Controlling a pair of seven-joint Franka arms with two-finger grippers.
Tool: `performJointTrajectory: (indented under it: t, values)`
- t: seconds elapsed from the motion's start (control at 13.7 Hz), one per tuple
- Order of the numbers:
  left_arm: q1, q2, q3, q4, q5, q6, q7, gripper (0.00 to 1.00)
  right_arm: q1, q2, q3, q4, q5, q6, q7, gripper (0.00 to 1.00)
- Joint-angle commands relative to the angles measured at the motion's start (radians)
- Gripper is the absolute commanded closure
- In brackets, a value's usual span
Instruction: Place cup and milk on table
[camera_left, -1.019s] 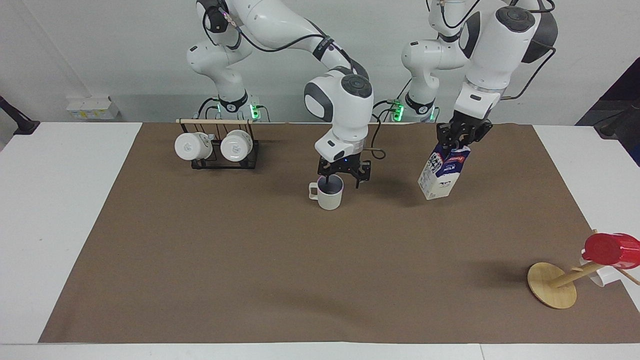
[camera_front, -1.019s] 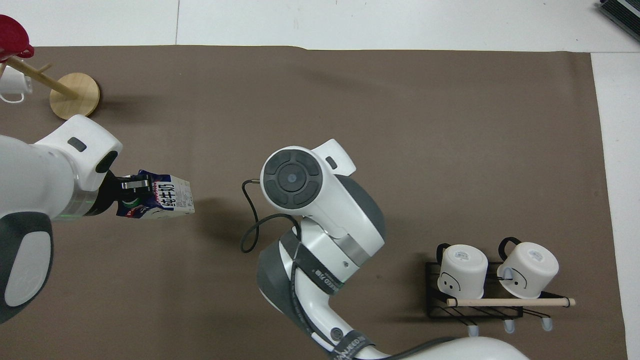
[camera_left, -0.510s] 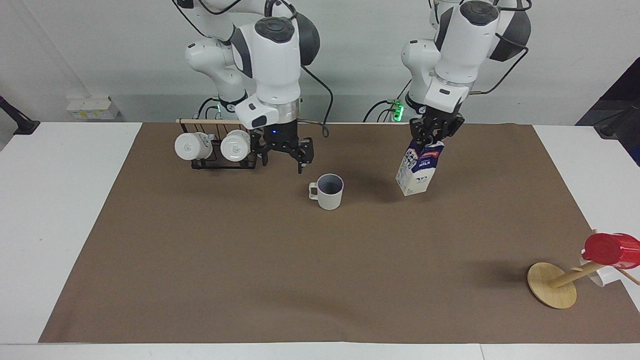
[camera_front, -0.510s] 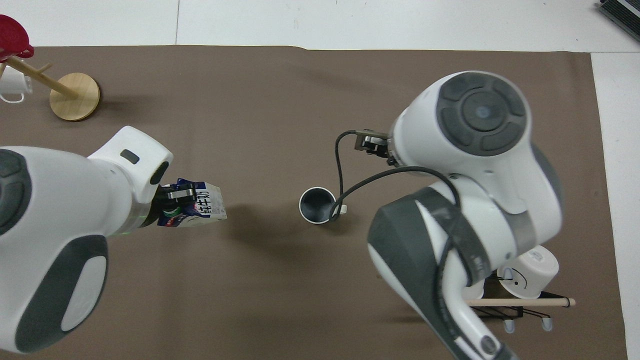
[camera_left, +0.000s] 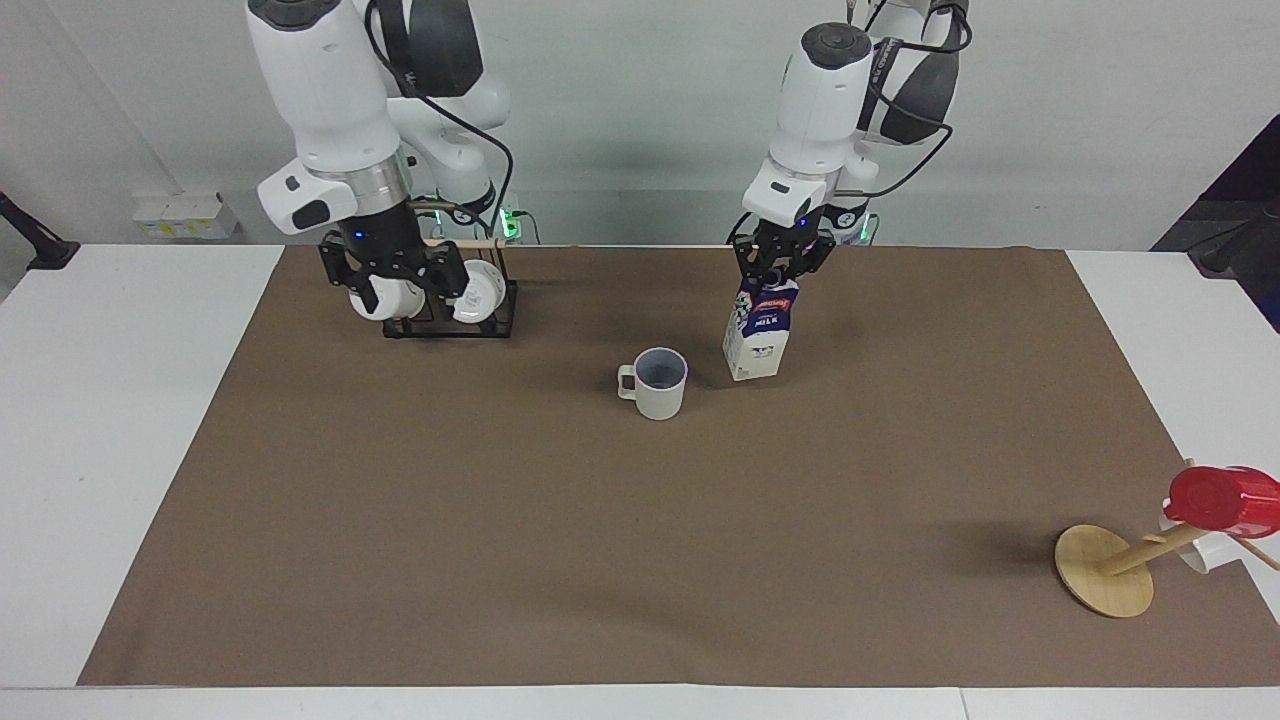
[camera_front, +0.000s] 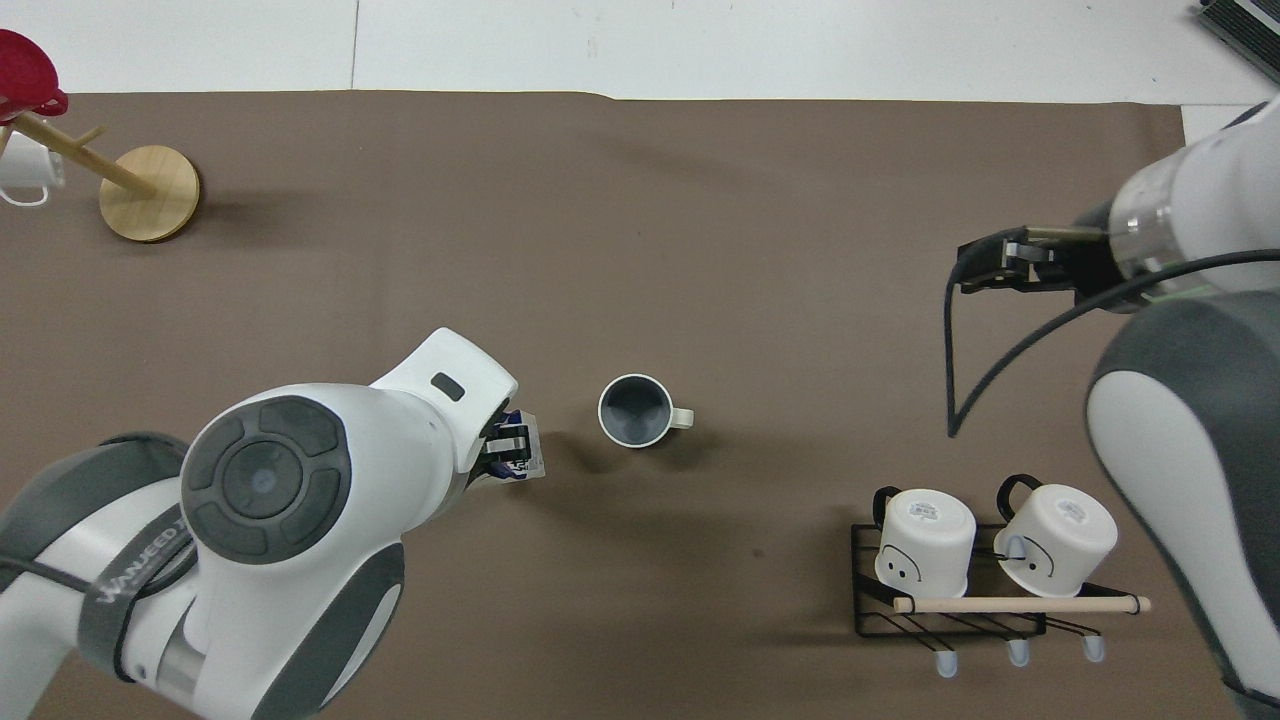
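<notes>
The cream cup (camera_left: 655, 383) (camera_front: 636, 410) stands upright on the brown paper of the table (camera_left: 120, 400), its handle toward the right arm's end. The blue and white milk (camera_left: 760, 335) stands upright close beside it, toward the left arm's end. My left gripper (camera_left: 778, 285) is shut on the carton's top. I cannot tell whether the carton's base rests on the paper. From overhead the left hand hides most of the milk (camera_front: 522, 458). My right gripper (camera_left: 395, 290) (camera_front: 975, 268) hangs open and holds nothing, above the paper by the mug rack.
A black wire rack (camera_left: 450, 322) (camera_front: 950, 600) with two white mugs (camera_front: 925, 540) and a wooden rod stands near the robots at the right arm's end. A tilted wooden stand (camera_left: 1103, 570) (camera_front: 150, 178) bearing a red cup (camera_left: 1220, 500) sits farthest from the robots at the left arm's end.
The right gripper rose off the cup and swung away to the rack, leaving the cup standing. The left gripper carried the tilted milk toward the cup, righted it and lowered it.
</notes>
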Motion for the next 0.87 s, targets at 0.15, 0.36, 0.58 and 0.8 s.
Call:
performJointTrajectory:
  t: [0.15,0.36,0.58,0.8]
  values:
    - [-0.015,0.052,0.020,-0.018,0.001,0.080,-0.009,0.57,-0.063,-0.027,0.012,-0.009,0.020,-0.023,-0.092,0.00]
    - [-0.016,0.078,0.020,-0.019,0.004,0.084,-0.009,0.57,-0.066,-0.015,0.010,0.028,0.007,-0.040,-0.089,0.00]
    - [-0.014,0.080,0.018,-0.015,0.004,0.078,-0.009,0.40,-0.077,-0.015,0.008,0.057,0.000,-0.088,-0.094,0.00]
    - [-0.007,0.083,0.018,0.010,0.002,0.072,-0.016,0.00,-0.084,-0.016,0.008,0.046,0.003,-0.089,-0.100,0.00]
